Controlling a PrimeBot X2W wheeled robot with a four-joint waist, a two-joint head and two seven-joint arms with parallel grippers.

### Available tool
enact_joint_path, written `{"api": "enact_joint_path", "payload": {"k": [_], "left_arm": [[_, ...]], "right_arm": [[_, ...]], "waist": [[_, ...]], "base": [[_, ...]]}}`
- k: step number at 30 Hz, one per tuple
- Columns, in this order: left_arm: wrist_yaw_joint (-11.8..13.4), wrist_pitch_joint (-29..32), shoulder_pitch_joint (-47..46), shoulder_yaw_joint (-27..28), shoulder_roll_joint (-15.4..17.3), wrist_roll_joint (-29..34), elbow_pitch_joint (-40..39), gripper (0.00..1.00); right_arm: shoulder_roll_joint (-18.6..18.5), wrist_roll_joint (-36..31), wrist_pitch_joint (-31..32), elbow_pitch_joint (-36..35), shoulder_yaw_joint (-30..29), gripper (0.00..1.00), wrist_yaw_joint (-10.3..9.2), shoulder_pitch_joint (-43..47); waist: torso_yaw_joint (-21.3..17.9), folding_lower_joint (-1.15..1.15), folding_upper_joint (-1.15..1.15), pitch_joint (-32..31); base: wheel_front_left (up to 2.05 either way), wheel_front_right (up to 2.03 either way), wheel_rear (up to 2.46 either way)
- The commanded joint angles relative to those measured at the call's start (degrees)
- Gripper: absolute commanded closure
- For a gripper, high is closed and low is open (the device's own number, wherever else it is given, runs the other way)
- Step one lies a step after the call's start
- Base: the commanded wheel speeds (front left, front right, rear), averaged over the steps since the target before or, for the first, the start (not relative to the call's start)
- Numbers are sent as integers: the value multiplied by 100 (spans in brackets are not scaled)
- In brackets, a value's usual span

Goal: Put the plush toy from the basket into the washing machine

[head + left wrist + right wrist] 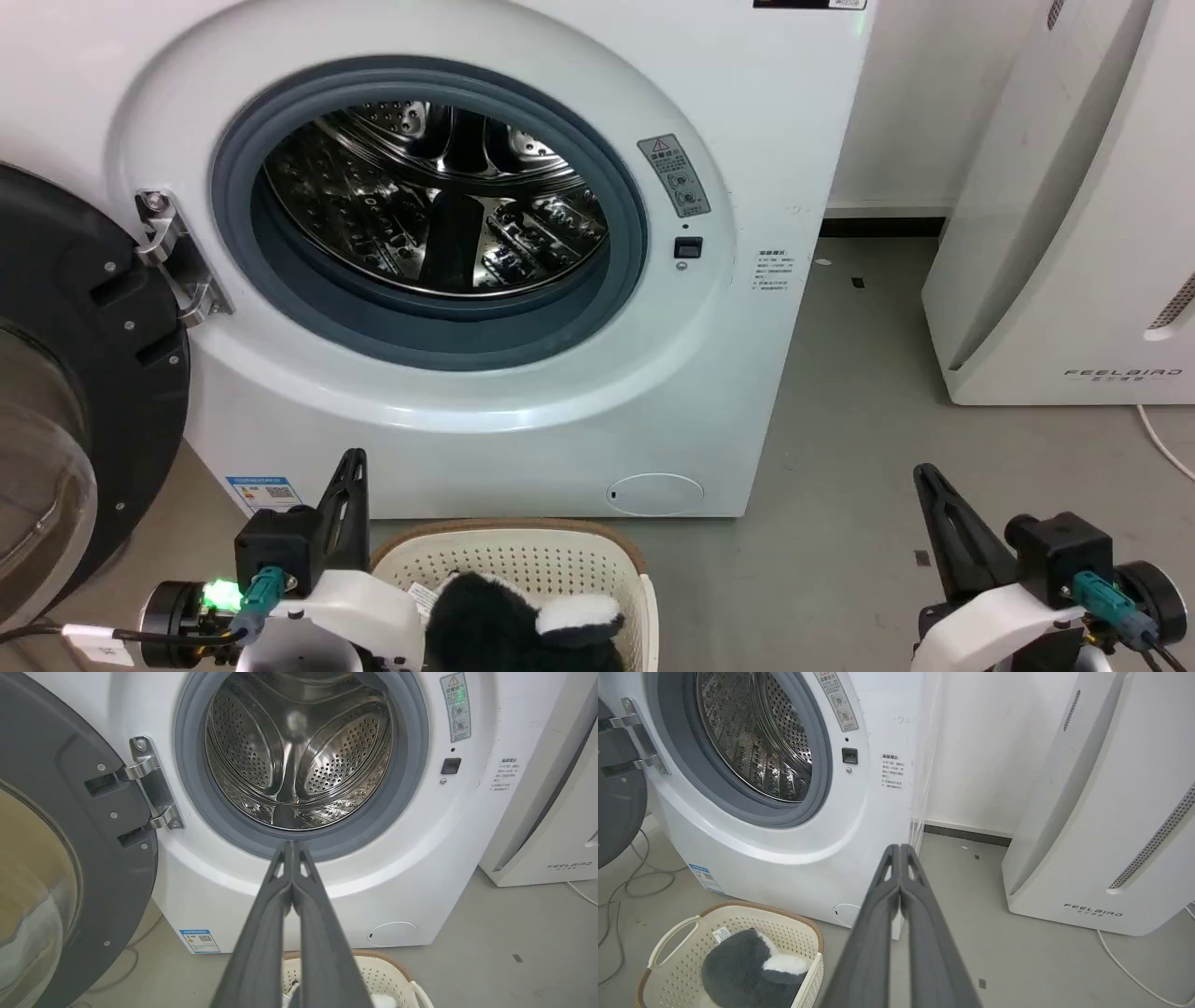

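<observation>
The plush toy (523,625), black fur with a white patch, lies in the cream basket (523,546) on the floor in front of the washing machine (766,121). In the right wrist view the plush toy (747,970) fills the middle of the basket (672,938). The washer's porthole stands open, its steel drum (439,201) bare, and the dark door (65,373) is swung to the left. My left gripper (354,457) is shut and empty just left of the basket; its fingers (275,914) are pressed together. My right gripper (921,471) is shut, empty, far right of the basket.
A white FEELBIRD appliance (1074,233) stands right of the washer, with grey floor (859,420) between them. A white cable (1162,439) runs along the floor by it. More cables (635,877) lie on the floor left of the washer, under the open door.
</observation>
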Motion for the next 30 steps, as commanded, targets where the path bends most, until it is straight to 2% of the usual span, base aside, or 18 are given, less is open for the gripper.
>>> {"api": "enact_joint_path", "payload": {"k": [1, 22, 23, 30], "left_arm": [[-25, 1, 82, -8, 0, 16, -29, 100], [-25, 1, 82, -8, 0, 16, -29, 100], [2, 0, -1, 1, 0, -1, 2, 0], [58, -65, -12, -29, 0, -27, 13, 0]], "right_arm": [[-6, -44, 4, -24, 3, 100, -4, -81], [-6, -44, 4, -24, 3, 100, -4, -81], [0, 3, 0, 1, -1, 0, 0, 2], [0, 92, -65, -8, -59, 0, 0, 2]], "waist": [[0, 0, 0, 0], [0, 0, 0, 0], [0, 0, 0, 0], [-2, 0, 0, 13]], "base": [[0, 0, 0], [0, 0, 0], [0, 0, 0], [0, 0, 0]]}}
